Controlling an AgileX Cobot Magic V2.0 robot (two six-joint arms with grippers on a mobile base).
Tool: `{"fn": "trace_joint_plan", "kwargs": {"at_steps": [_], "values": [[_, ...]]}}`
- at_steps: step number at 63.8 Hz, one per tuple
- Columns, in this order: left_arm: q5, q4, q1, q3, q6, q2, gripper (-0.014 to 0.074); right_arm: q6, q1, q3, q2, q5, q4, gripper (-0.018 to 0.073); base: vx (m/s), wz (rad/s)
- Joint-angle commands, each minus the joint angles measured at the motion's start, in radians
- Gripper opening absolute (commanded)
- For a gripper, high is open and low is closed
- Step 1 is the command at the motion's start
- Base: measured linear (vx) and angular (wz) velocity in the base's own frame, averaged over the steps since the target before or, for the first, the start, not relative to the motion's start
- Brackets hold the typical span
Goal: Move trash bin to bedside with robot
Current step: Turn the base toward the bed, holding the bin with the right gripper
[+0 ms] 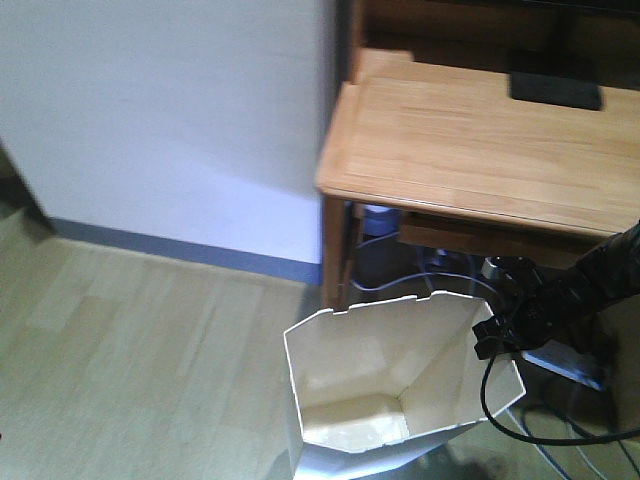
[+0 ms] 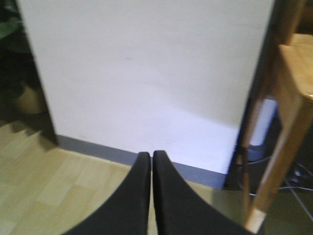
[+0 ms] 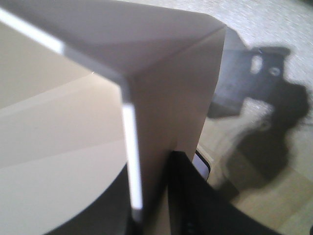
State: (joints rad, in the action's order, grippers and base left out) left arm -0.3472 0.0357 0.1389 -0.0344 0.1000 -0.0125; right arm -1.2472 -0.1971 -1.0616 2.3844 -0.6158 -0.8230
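Note:
The white trash bin (image 1: 380, 380) hangs above the wood floor at the bottom middle of the front view, its angular rim and cream inside facing me. My right gripper (image 1: 492, 335), on a slim black arm coming from the right, is shut on the bin's right rim. In the right wrist view the bin wall (image 3: 171, 98) runs between the two black fingers of that gripper (image 3: 154, 196), one inside and one outside. My left gripper (image 2: 151, 159) is shut on nothing and faces a white wall. The bedside is out of view.
A light wooden desk (image 1: 480, 140) stands just behind the bin, with a black flat object (image 1: 555, 90) on top. Cables (image 1: 560, 430) and a power strip (image 1: 565, 362) lie under it. A white wall (image 1: 170, 120) with grey skirting fills the left. The desk leg (image 2: 279, 147) is close on the right.

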Motion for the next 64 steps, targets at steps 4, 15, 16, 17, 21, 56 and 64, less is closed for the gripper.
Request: {"fn": "trace_joint_plan", "kwargs": {"at_steps": [4,15,16,17,21,56,64], "values": [[0.066,-0.002,-0.003,-0.003,0.004,-0.014,-0.0006,-0.007,-0.001,-0.008,-0.073,-0.195,-0.069,-0.0003,-0.07,0.67],[0.066,-0.002,-0.003,-0.003,0.004,-0.014,-0.0006,-0.007,-0.001,-0.008,-0.073,-0.195,-0.069,-0.0003,-0.07,0.7],[0.066,-0.002,-0.003,-0.003,0.004,-0.014,-0.0006,-0.007,-0.001,-0.008,-0.073,-0.195,-0.069,-0.0003,-0.06,0.71],[0.066,-0.002,-0.003,-0.003,0.004,-0.014,-0.0006,-0.007,-0.001,-0.008,-0.073,-0.195,-0.069,-0.0003,-0.06,0.71],[0.066,-0.002,-0.003,-0.003,0.004,-0.014,-0.0006,-0.007,-0.001,-0.008,-0.073,-0.195,-0.069,-0.0003,-0.06,0.69],[0.066,-0.002,-0.003,-0.003,0.004,-0.014,-0.0006,-0.007,-0.001,-0.008,-0.073,-0.195,-0.069,-0.0003,0.03,0.52],[0.066,-0.002,-0.003,-0.003,0.004,-0.014,-0.0006,-0.008,-0.001,-0.008,-0.073,-0.195,-0.069,-0.0003,0.1,0.46]]}}
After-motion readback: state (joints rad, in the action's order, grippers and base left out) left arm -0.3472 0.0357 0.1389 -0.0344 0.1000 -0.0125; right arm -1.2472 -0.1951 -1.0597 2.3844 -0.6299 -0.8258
